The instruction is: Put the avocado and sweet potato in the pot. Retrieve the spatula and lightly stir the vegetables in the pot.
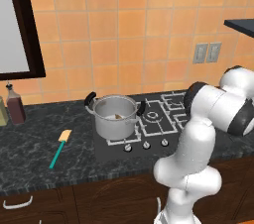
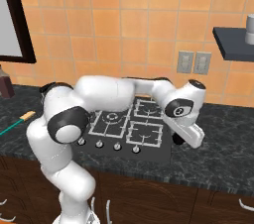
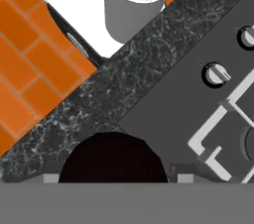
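Observation:
The steel pot [image 1: 115,117] stands on the front-left burner, and a brownish piece inside it looks like the sweet potato [image 1: 118,116]. Left of the stove, the teal-handled spatula [image 1: 59,148] lies flat on the dark counter, blade away from me. My arm reaches right across the stove. My gripper [image 3: 116,178] points down over the counter just right of the stove's front corner. The dark round avocado [image 3: 113,156] sits between the fingertips, which are still open around it. The avocado [image 2: 177,140] also shows as a dark lump under the hand.
The black stove [image 1: 155,119] has a row of knobs [image 1: 146,144] along its front. Dark bottles [image 1: 15,106] stand at the far left by the window. A shelf [image 2: 233,42] juts out at the upper right. The counter's front edge [image 3: 99,64] runs close by the hand.

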Motion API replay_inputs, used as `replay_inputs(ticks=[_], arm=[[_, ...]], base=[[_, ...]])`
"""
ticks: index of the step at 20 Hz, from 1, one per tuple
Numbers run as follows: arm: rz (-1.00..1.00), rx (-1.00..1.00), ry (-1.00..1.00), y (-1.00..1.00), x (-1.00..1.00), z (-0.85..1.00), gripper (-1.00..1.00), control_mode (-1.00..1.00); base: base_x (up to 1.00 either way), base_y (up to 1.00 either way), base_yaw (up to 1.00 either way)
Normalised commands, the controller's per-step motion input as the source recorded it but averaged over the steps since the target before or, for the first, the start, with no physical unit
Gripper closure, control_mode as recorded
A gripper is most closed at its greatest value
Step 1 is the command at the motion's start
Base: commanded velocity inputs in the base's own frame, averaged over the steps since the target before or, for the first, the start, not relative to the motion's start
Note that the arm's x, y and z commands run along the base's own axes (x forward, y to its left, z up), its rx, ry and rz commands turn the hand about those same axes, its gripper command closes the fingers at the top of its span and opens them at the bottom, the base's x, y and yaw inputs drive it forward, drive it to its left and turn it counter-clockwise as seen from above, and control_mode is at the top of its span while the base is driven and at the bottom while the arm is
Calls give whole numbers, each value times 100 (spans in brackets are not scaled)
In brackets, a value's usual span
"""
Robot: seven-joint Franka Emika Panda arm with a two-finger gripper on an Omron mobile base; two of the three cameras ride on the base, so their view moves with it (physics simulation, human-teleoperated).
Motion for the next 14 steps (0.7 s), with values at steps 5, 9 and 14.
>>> replay_inputs(ticks=[5,9,14], arm=[[12,-17,8,76,-10,9,100,-100],[12,-14,1,53,-27,8,100,-100],[11,-8,0,33,-39,2,100,-100]], base=[[0,0,0],[0,0,0],[0,0,0]])
